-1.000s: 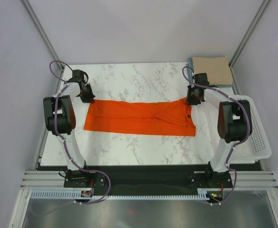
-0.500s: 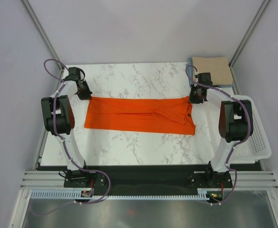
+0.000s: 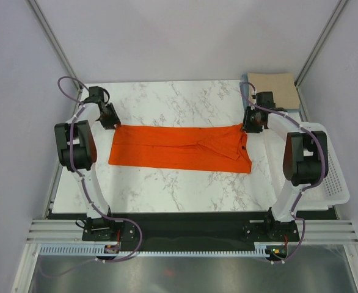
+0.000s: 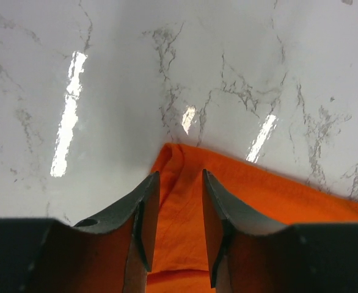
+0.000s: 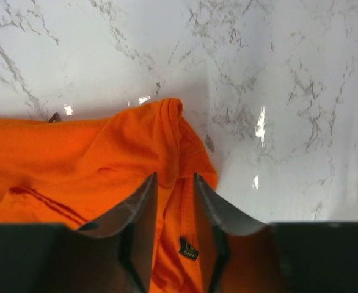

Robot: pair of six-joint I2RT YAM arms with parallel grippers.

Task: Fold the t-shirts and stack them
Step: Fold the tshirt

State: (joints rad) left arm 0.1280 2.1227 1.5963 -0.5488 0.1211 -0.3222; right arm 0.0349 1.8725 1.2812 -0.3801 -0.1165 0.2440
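The bright orange t-shirt (image 3: 179, 149) lies flat on the marble table as a long strip folded lengthwise, running left to right. My left gripper (image 3: 110, 120) stands at its far left corner. In the left wrist view that gripper (image 4: 180, 177) is open, and the orange cloth (image 4: 258, 195) lies loose under the gap. My right gripper (image 3: 250, 124) stands at the shirt's far right corner. It (image 5: 175, 177) is open too, over bunched orange cloth (image 5: 75, 152) and a small dark label (image 5: 188, 248). A folded tan t-shirt (image 3: 273, 88) rests at the back right on a light blue one (image 3: 245, 84).
A white perforated basket (image 3: 335, 177) hangs off the table's right edge beside the right arm. The marble tabletop (image 3: 179, 104) shows bare behind and in front of the orange shirt. Grey walls and metal frame posts close in the back and sides.
Both grippers carried the shirt's far corners a little further back, drawing the strip straight. Their jaws have since parted and the cloth lies loose.
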